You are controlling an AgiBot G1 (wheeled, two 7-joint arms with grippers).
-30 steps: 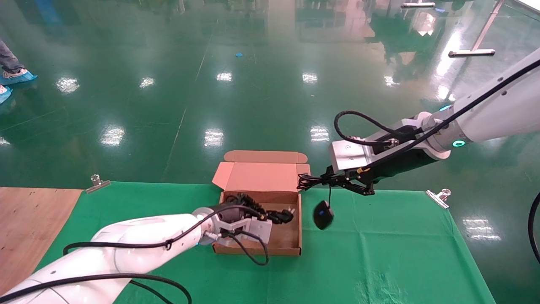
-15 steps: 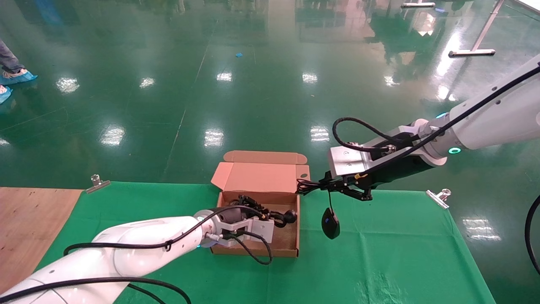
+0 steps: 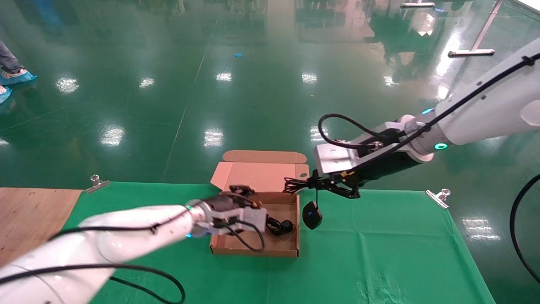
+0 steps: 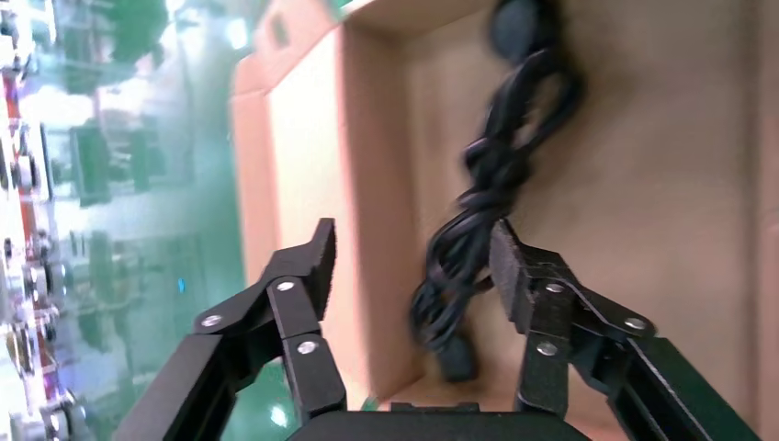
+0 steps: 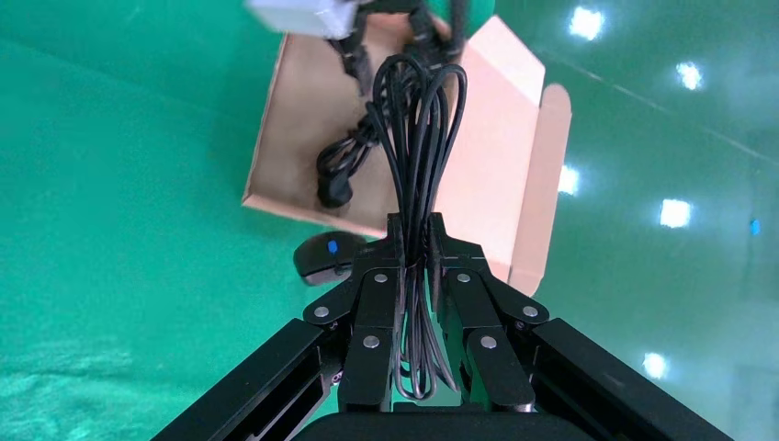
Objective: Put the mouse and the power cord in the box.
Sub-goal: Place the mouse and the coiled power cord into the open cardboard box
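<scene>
right gripper (image 5: 418, 241) is clamping the mouse cable, mouse (image 3: 311, 215) hanging beside box (image 3: 257, 251) | left gripper (image 4: 413, 262) is spread, power cord (image 3: 279, 226) lying inside | should carry mouse over wall before lowering

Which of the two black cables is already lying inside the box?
The power cord, thicker with a plug; the mouse cable hangs from the right gripper.
</scene>
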